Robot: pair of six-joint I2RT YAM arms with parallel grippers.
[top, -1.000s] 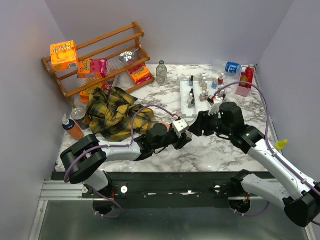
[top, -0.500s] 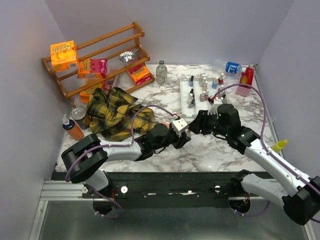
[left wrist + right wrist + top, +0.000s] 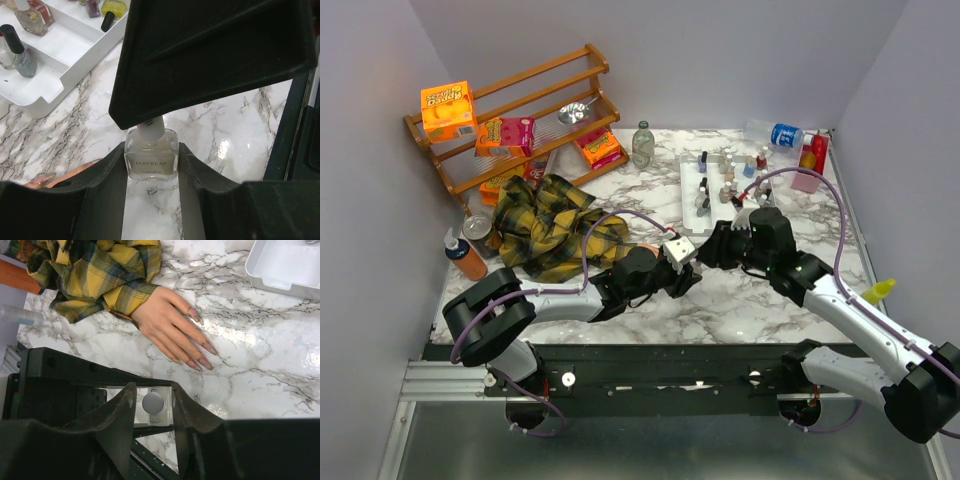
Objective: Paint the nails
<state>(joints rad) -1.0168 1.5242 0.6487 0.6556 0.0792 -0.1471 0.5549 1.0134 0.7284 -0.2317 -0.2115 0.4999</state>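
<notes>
A peach mannequin hand (image 3: 170,325) lies flat on the marble, sticking out of a yellow-and-black plaid sleeve (image 3: 107,277). Its nails (image 3: 207,347) look dull pinkish. In the top view the sleeve (image 3: 550,225) shows, and the hand (image 3: 648,247) is mostly hidden behind the left arm. My left gripper (image 3: 151,160) is shut on a clear MAYREAY polish bottle (image 3: 151,156) held above the table. My right gripper (image 3: 152,395) is over it, jaws either side of the grey cap (image 3: 152,402) with small gaps showing. Both grippers meet in the top view, left (image 3: 685,275) and right (image 3: 705,255).
A white tray (image 3: 715,205) holding several polish bottles sits behind the grippers; it also shows in the left wrist view (image 3: 65,75). A wooden rack (image 3: 510,110) with boxes stands back left. An orange bottle (image 3: 467,258), a glass bottle (image 3: 642,143) and a water bottle (image 3: 775,133) are around.
My right gripper has moved left and closed in over the bottle held by my left gripper. The left arm has stayed in place.
</notes>
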